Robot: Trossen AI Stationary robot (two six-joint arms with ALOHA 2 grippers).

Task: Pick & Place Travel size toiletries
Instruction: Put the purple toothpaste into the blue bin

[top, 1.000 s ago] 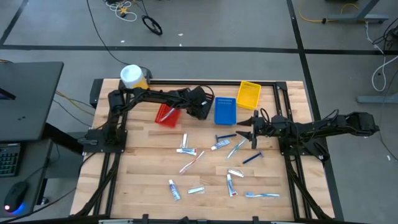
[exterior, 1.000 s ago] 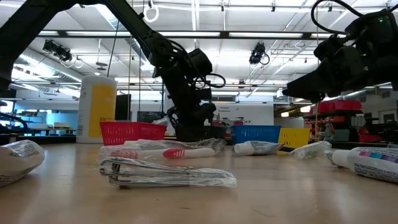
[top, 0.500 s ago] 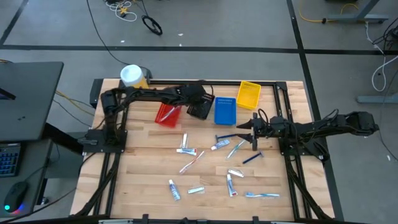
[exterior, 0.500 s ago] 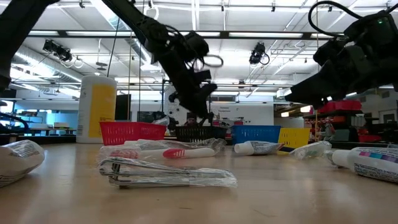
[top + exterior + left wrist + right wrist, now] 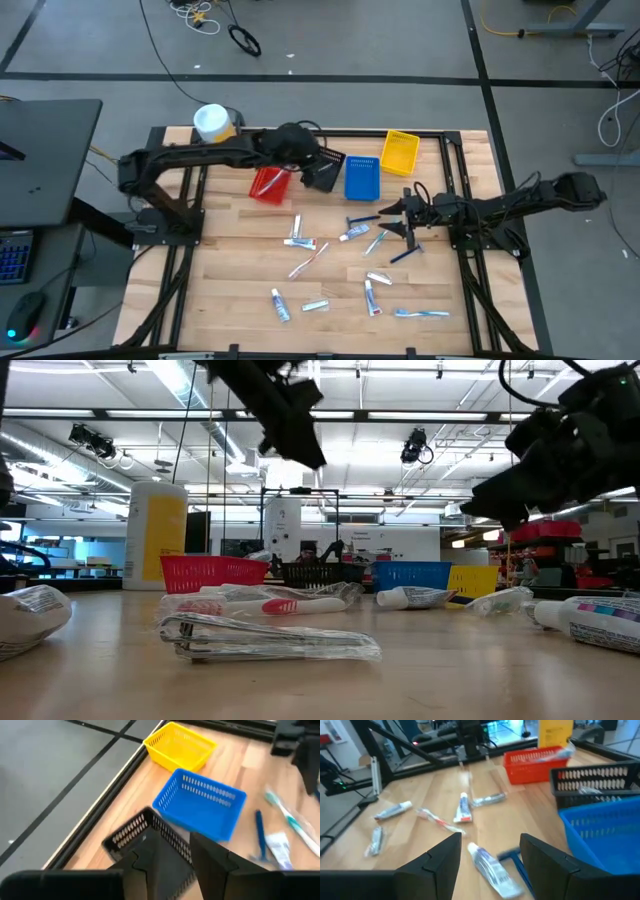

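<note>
Wood bench (image 5: 230,290): toiletries scattered from near edge to middle. My right gripper (image 5: 385,217), fingers spread, empty, hovers over blue razor (image 5: 363,220); next I descend, pinch it. Left gripper (image 5: 312,160), fingers parted, empty, above black bin (image 5: 322,172) at far edge.

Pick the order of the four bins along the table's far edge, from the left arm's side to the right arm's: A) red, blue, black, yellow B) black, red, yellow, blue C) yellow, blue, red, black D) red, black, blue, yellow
D: the high view shows the red bin, then the black bin, the blue bin and the yellow bin.
</note>
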